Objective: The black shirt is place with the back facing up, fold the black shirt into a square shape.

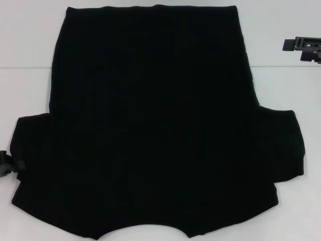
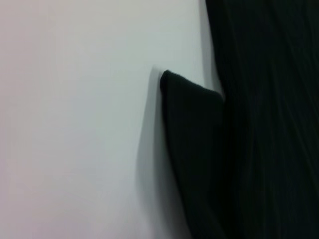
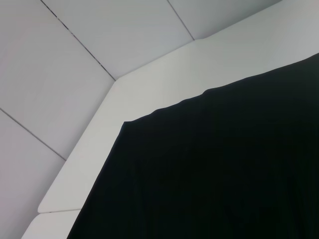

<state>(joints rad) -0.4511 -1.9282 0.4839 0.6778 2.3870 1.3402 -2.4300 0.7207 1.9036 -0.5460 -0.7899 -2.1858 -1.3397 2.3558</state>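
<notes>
Your black shirt (image 1: 155,125) lies spread flat on the white surface (image 1: 30,55), plain side up, hem at the far edge, sleeves out to both sides near you; no fold is made yet, I judge. The left gripper (image 1: 6,164) sits at the left sleeve's edge; whether it is spread or pinching cloth, I cannot tell. The right gripper (image 1: 303,46) hangs beyond the shirt's far right side, wide open. Pinch the sleeve hem cleanly and carry it inward without dragging the body; no containers show.

plain black shirt (image 1: 150,125), white table (image 1: 30,50), black hands
</notes>
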